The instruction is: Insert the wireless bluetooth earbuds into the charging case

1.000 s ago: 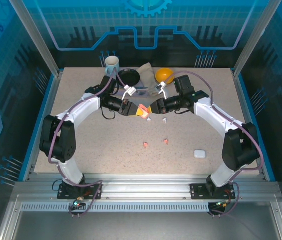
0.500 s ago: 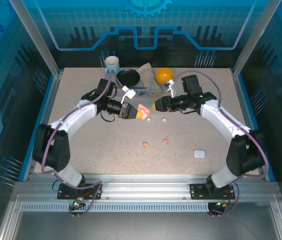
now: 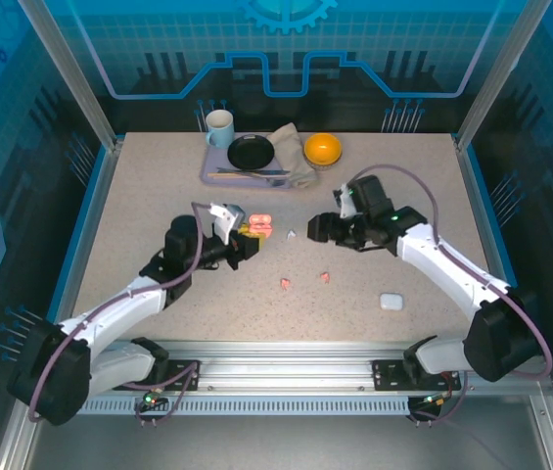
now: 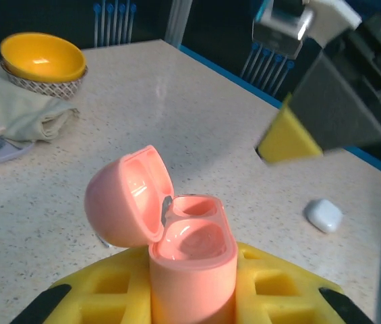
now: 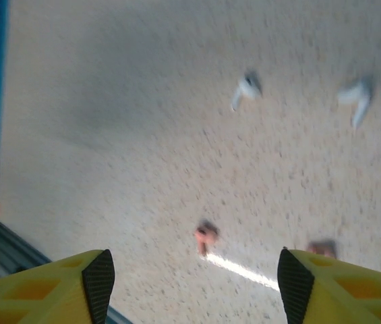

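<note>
Drawing apart, the two arms leave the spot near the far tray where they met a second ago over the pink case. The left arm swings back toward the near side of the bench and brings the case along. The left claw is clamped on the lower half of the case and holds it upright. Its lid stands hinged open, and both sockets look bare.

The right claw lets go of that meeting point and drops toward the middle of the bench. Its fingers are spread wide with nothing between them. From its wrist camera all four buds lie loose on the bench below: the two white earbuds farther off and the two pink earbuds nearer its fingertips, though the view is blurred. The white case sits closed near the right arm, well apart from the rest.

My reading is that the opening step is over and the picking step is starting. No bud is seated yet. The right claw appears headed for one of the pink buds to carry it to the waiting open case.
</note>
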`<state>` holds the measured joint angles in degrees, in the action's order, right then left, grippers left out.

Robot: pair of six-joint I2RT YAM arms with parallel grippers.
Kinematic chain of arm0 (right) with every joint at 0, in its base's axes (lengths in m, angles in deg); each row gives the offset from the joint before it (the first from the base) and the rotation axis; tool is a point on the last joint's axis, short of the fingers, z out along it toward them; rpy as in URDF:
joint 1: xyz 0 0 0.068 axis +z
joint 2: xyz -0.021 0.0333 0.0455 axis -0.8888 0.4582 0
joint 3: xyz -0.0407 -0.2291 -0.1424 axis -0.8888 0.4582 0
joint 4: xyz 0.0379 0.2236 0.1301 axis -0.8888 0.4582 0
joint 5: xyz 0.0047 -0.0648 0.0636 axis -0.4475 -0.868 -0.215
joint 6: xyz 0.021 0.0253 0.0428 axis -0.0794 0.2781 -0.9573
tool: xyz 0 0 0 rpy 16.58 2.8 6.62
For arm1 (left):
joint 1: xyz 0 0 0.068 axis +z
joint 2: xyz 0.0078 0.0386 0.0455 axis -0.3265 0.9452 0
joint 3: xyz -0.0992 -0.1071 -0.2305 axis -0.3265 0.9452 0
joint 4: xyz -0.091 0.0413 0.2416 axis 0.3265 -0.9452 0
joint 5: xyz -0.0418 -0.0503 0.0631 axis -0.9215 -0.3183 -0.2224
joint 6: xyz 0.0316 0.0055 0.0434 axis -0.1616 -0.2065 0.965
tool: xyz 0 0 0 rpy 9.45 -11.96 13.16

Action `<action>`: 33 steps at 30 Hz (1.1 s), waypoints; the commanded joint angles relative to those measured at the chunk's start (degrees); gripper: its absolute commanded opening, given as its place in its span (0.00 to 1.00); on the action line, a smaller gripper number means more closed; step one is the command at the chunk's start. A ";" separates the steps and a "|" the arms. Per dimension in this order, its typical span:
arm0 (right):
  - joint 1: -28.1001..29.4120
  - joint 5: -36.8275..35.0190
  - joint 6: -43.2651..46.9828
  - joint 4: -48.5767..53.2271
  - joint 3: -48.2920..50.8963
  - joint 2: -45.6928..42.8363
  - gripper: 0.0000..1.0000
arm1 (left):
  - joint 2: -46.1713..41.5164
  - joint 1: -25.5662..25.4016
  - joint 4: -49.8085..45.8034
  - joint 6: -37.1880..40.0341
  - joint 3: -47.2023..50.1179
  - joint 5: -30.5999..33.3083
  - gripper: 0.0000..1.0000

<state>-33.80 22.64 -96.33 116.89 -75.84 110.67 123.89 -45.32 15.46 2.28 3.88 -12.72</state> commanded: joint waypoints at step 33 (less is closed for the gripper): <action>8.68 -19.85 -4.36 6.18 -10.85 6.42 0.71 | 1.73 -0.27 28.16 -2.09 9.69 -3.25 0.00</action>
<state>-21.93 0.35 -109.90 126.00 -87.60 122.28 124.74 -47.07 45.15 2.19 17.55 -5.40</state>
